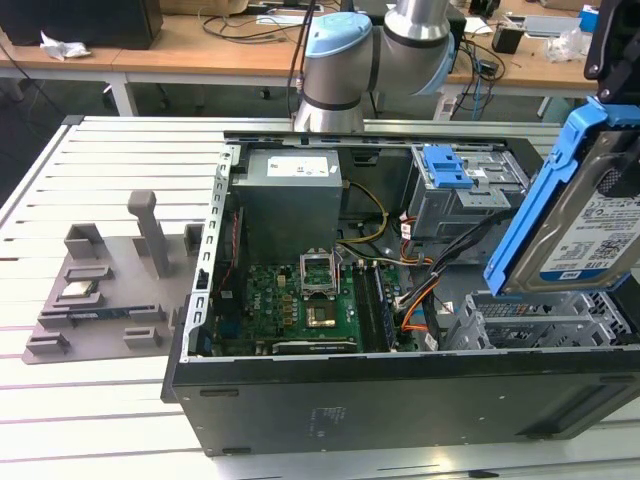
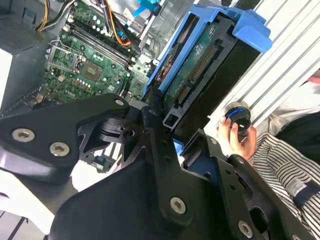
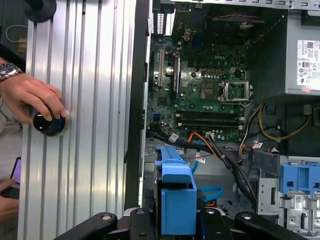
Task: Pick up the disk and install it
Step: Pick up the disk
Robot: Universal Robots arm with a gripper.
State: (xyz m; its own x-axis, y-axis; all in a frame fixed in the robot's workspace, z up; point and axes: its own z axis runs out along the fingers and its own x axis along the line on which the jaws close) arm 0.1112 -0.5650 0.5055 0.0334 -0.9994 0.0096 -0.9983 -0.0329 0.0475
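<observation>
While the pincer [image 2: 167, 127] clamps the disk [image 1: 590, 220] over the open case [image 1: 400, 400], black cables [image 1: 470, 245] cross below.

Item: disk [image 1: 588, 228], flat silver drive, white-and-blue label, bright blue bracket along its edges
Pose: steeply tilted, label face toward the exterior view
Position: raised above the open computer case [image 1: 400, 400], at the exterior view's right
</observation>
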